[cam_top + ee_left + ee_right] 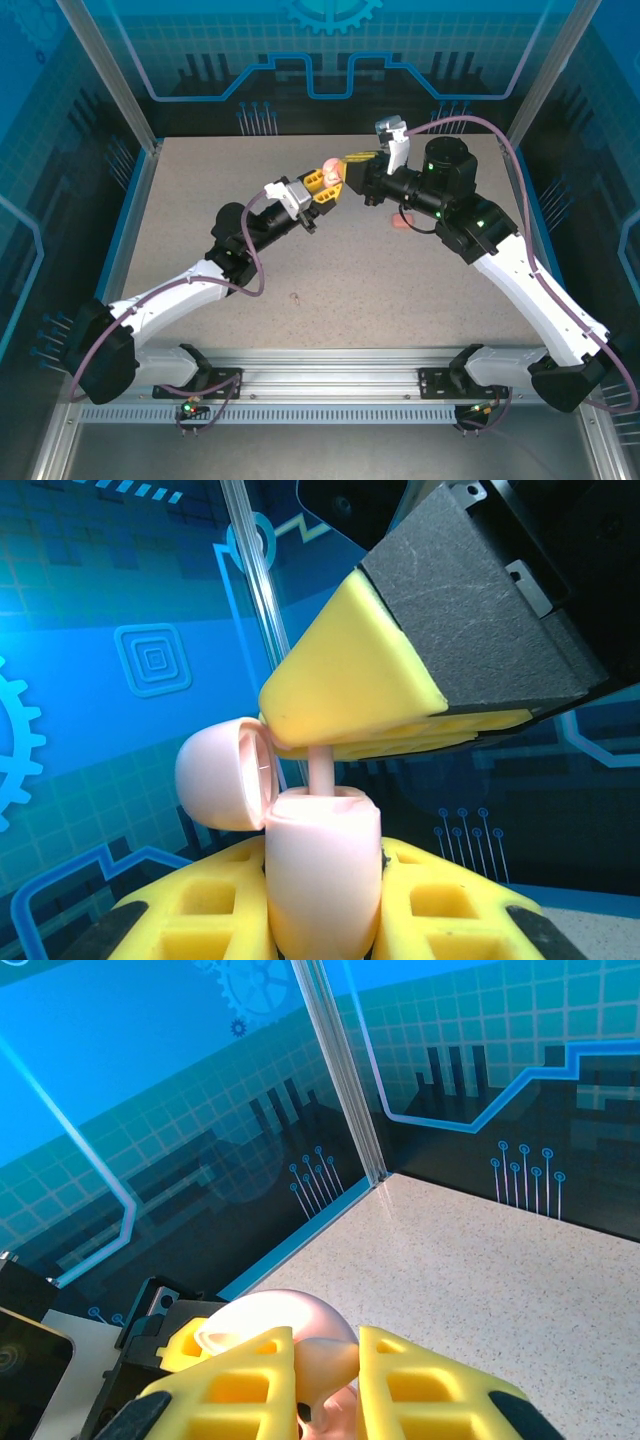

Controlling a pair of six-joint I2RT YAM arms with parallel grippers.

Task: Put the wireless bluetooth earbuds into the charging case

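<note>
My left gripper (pixel 328 185) is shut on the pink charging case (pixel 320 880) and holds it upright above the table, its round lid (pixel 220 775) swung open to the left. My right gripper (pixel 355 165) comes in from the right and is partly open around a pale pink earbud (pixel 335 1360). In the left wrist view, the earbud's thin stem (pixel 320 768) shows below the right gripper's yellow fingers (pixel 350 680), with its lower end inside the case's open top. In the right wrist view the open lid (pixel 265 1310) sits just behind the earbud.
A small pink object (pixel 400 222) lies on the speckled table (pixel 330 300), partly under the right arm. A tiny reddish-brown piece (pixel 297 297) lies nearer the front; it is too small to identify. Blue glass walls (pixel 330 60) enclose the workspace.
</note>
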